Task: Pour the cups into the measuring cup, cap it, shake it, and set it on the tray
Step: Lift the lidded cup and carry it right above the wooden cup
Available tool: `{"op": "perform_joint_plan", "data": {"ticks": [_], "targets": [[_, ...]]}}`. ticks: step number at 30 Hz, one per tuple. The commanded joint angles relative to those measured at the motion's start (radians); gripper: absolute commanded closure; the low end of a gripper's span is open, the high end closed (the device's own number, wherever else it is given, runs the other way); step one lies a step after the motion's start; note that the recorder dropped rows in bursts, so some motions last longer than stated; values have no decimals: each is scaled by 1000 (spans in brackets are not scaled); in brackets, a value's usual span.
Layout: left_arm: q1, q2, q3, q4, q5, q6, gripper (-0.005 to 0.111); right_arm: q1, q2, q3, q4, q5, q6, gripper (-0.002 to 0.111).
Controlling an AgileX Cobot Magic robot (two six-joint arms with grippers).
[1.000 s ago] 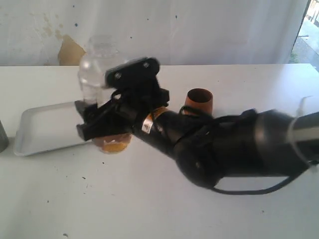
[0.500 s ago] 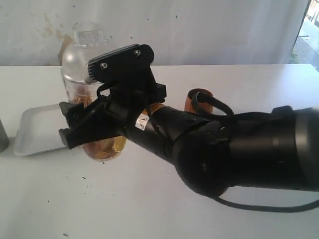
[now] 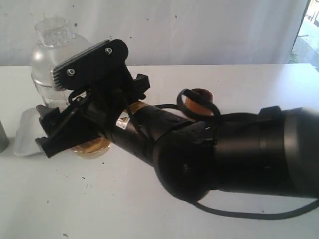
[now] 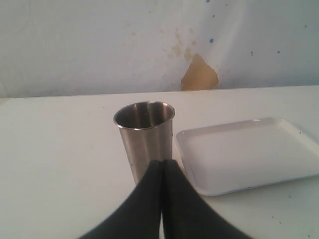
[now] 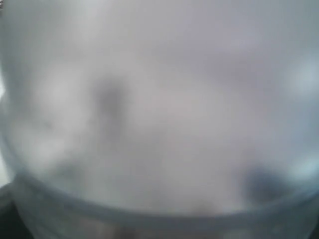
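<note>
The measuring cup (image 3: 49, 74) is capped with a clear domed lid (image 3: 53, 29) and has amber contents at its bottom. My right gripper (image 3: 62, 130) is shut on its lower half, holding it tilted to the left over the right part of the white tray (image 3: 24, 138). The cup's blurred wall (image 5: 159, 109) fills the right wrist view. Behind the arm stands the brown wooden cup (image 3: 200, 100). The steel tumbler (image 4: 145, 138) stands left of the tray (image 4: 249, 152) in the left wrist view, and my left gripper (image 4: 163, 162) is shut and empty just in front of it.
The right arm's thick black forearm (image 3: 224, 154) and its cable lie across the middle of the white table (image 3: 99, 209). At the exterior view's far left edge shows the tumbler's side (image 3: 2, 135). A stained white wall (image 4: 199, 74) runs behind the table.
The right arm has carried the capped measuring cup leftward and somewhat upward, from beside the tray to over it. The arm now covers more of the tray.
</note>
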Motion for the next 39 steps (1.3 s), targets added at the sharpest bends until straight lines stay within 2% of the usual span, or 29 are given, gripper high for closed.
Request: {"op": "perform_joint_plan", "data": {"ticks": [1,2,3,4,5,9,14,17,23,30,39], "targets": [[-5,-4,5,6,-10,3,107,10,-24,-35,-259,48,60,108],[-5,-4,5,6,-10,3,107,8,-15,-32,-179,-17,4,108],[-5,-4,5,6,-10,3,107,-36,-2,-42,203,-130,-126,108],[-5,-4,5,6,-10,3,107,-53,-10,-48,248,-112,-154,108],[-5,-4,5,6,-10,3,107,-78,-47,-47,148,-36,-248,108],[-5,-4,5,6,-10,3,107,-195,-157,-37,255,-69,-515,108],[-5,-4,5,6,-10,3,107,-431,-166,-37,265,35,-618,108],[-5,-4,5,6,-10,3,107,-493,-131,-37,265,44,-716,108],[-5,-4,5,6,-10,3,107,-555,-48,-41,262,51,-928,108],[-5,-4,5,6,-10,3,107,-556,65,-143,260,125,-974,108],[-5,-4,5,6,-10,3,107,-556,185,-223,258,126,-1171,108]]}}
